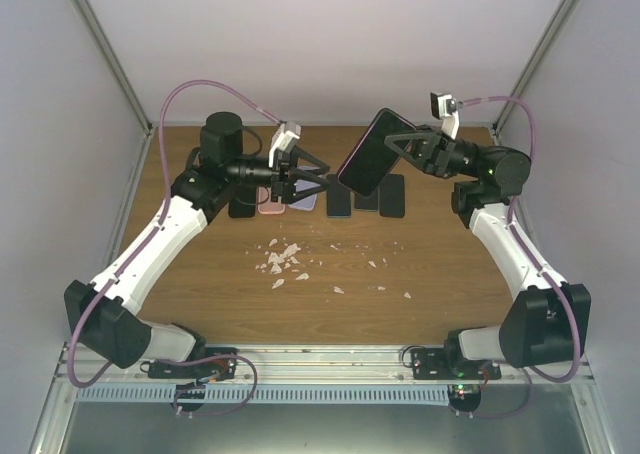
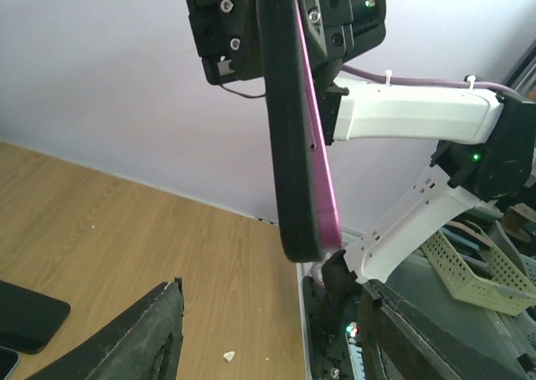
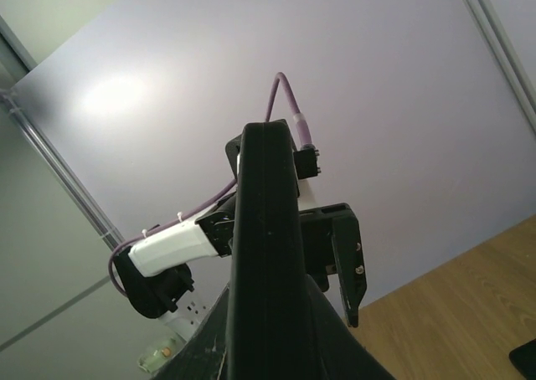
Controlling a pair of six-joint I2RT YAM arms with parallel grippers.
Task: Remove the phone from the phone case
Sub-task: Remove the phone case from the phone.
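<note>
Phone [image 1: 368, 152]: you see it in its black case [image 2: 289, 146], held tilted in the air above the row of handsets [image 1: 330, 202] at the far side of the table [image 1: 450, 274].
Case edge: a magenta strip [image 2: 323, 187] runs along one long side.
Right gripper [image 1: 405, 142]: clenched on the phone's upper end.
Left gripper [image 1: 328, 179]: jaws apart, grasping nothing, just beside the phone's lower end; you cannot tell if it touches.
Mid-table: white crumbs [image 1: 283, 260] lie scattered.

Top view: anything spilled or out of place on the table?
Yes: white scraps litter the table, between the phone row and the arm bases. They look like stray debris.
</note>
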